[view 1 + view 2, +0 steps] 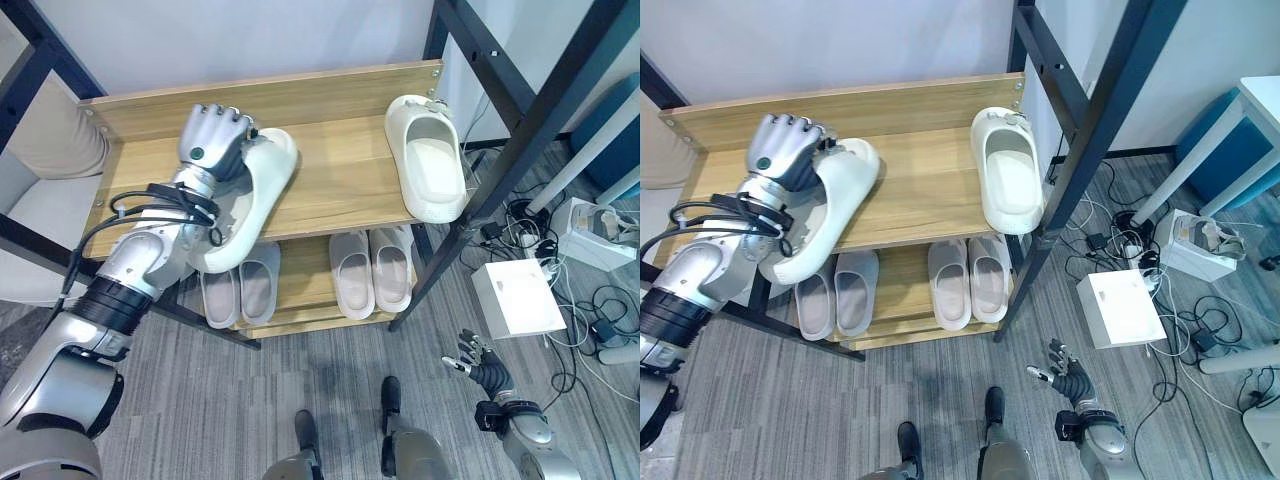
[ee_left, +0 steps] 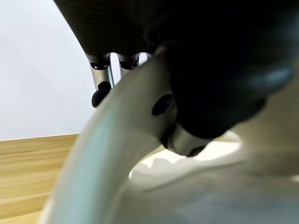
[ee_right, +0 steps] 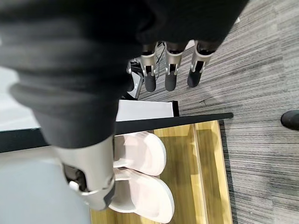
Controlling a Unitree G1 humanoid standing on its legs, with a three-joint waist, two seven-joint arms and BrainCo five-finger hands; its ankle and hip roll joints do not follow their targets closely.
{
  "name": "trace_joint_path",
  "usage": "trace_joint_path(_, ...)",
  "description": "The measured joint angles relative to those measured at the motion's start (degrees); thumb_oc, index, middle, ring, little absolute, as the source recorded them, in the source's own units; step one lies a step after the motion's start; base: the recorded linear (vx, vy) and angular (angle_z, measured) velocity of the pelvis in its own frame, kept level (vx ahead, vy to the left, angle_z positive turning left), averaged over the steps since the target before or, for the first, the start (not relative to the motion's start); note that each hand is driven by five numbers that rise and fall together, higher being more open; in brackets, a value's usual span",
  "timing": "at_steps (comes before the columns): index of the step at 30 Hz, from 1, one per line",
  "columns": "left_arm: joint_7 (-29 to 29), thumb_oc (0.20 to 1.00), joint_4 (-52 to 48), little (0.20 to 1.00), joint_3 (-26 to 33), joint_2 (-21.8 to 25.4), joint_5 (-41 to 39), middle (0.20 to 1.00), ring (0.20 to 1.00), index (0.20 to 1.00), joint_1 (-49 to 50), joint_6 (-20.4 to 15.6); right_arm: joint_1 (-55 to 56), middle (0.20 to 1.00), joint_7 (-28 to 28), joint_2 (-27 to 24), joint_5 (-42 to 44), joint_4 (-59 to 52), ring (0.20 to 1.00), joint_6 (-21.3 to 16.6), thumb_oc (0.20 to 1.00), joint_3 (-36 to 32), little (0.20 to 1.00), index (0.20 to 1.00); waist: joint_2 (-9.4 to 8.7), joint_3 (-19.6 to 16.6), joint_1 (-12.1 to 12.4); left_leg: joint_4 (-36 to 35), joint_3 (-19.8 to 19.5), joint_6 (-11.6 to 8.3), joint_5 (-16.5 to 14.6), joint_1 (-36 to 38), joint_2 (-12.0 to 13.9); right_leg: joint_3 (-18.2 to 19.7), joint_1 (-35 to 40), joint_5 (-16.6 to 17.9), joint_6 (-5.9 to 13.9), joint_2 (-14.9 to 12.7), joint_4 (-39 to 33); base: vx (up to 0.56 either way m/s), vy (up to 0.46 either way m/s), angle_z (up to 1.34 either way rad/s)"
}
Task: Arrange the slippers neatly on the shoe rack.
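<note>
**Desk:** What is the robot doing at the shoe rack (image 1: 330, 190)?

**Photographer:** Its left hand (image 1: 212, 140) has its fingers curled round the toe end of a cream slipper (image 1: 250, 205), held tilted over the left of the top shelf, heel hanging past the front edge. The matching cream slipper (image 1: 428, 158) lies flat at the right end of that shelf, just beside the black upright. The right hand (image 1: 472, 358) hangs low over the grey carpet, fingers loosely spread, holding nothing.

**Desk:** And the lower shelf?

**Photographer:** Two pairs sit there: grey slippers (image 1: 241, 291) on the left, pale pink slippers (image 1: 371, 270) on the right, side by side.

**Desk:** Which step is this?

**Photographer:** Placing the last slipper, by my reading. The next move calls for carrying it across the shelf, turning it level and parallel to its mate, then setting it down close beside and letting go.
</note>
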Motion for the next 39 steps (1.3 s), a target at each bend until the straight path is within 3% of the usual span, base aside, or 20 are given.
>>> trace_joint_path(10,0.21,0.2,15.62,0.2,-6.24,-7.23,-0.31,0.2,0.2,0.2,-8.21,1.74,1.39,1.0,0.13,-1.26,0.16,-0.4,1.0,0.09,1.0,-0.35,1.0,1.0,2.32,-2.08,-3.26,-0.02,4.0,-0.31,-0.91,1.67,0.24,3.66,-0.37,0.18,-0.2,0.9,0.0,0.03,-0.021,-0.2)
trace_joint_path(13,0.15,0.2,20.07,0.2,-7.33,-8.25,-1.3,0.2,0.2,0.2,-10.91,1.85,1.91,1.0,0.03,-1.9,0.42,-0.4,1.0,0.08,1.0,-0.78,1.0,1.0,2.62,-2.48,-5.29,-0.03,4.46,-0.3,-1.04,1.71,0.24,4.24,-0.74,0.2,-0.17,1.06,0.01,0.05,-0.029,-0.11)
trace_joint_path(19,0.55,0.2,30.64,0.2,-11.17,-9.1,-4.81,0.2,0.2,0.2,-17.0,2.69,2.29,1.0,-0.04,-1.96,1.19,-0.42,1.0,0.01,1.0,-1.26,1.0,1.0,2.7,-3.56,-6.41,-0.04,7.14,-0.35,-1.4,1.57,0.32,6.68,-2.17,0.49,-0.02,1.52,0.01,0.04,-0.019,-0.2)
trace_joint_path(23,0.48,0.2,31.18,0.2,-11.77,-9.69,-5.51,0.2,0.2,0.2,-17.41,2.88,2.43,1.0,-0.07,-1.89,1.19,-0.37,1.0,0.02,1.0,-0.98,1.0,1.0,2.89,-3.73,-6.56,-0.04,7.37,-0.34,-1.5,1.57,0.33,6.82,-2.32,0.54,-0.04,1.53,0.02,0.05,-0.037,-0.05)
trace_joint_path(24,0.49,1.0,31.01,1.0,-11.74,-9.95,-6.83,1.0,1.0,1.0,-17.4,3.02,2.57,1.0,-0.09,-1.88,1.19,-0.25,1.0,0.02,1.0,-0.98,1.0,1.0,2.88,-3.74,-6.46,-0.04,7.35,-0.34,-1.5,1.58,0.31,6.82,-2.28,0.55,-0.03,1.5,0.01,0.04,-0.03,0.01)
trace_joint_path(30,0.41,1.0,29.13,1.0,-11.63,-10.36,-8.1,1.0,1.0,1.0,-17.39,2.97,1.72,1.0,-0.07,-1.86,1.18,-0.24,1.0,0.02,1.0,-0.35,1.0,1.0,2.68,-4.04,-5.95,-0.37,7.07,-0.29,-1.51,1.61,0.33,6.58,-2.04,0.61,-0.08,1.44,0.04,0.01,-0.012,0.01)
trace_joint_path(35,-1.35,1.0,20.74,1.0,-9.76,-10.28,-9.07,1.0,1.0,1.0,-16.24,2.51,1.77,1.0,0.0,-1.42,1.13,-0.23,1.0,0.12,1.0,0.01,1.0,1.0,2.67,-4.05,-4.66,-0.03,5.41,-0.24,-1.43,1.74,0.43,4.95,-1.14,1.19,-0.9,1.4,0.33,0.0,-0.021,0.12)
trace_joint_path(39,-3.04,1.0,8.61,1.0,-4.05,-10.26,-11.08,1.0,1.0,1.0,-9.09,0.94,1.95,1.0,0.29,-1.31,0.52,-0.19,1.0,1.09,1.0,0.07,1.0,1.0,2.65,-4.12,-3.03,-0.04,3.84,-0.29,-1.4,2.58,0.94,3.31,0.62,0.59,-0.87,1.39,0.32,-0.01,-0.012,0.18)
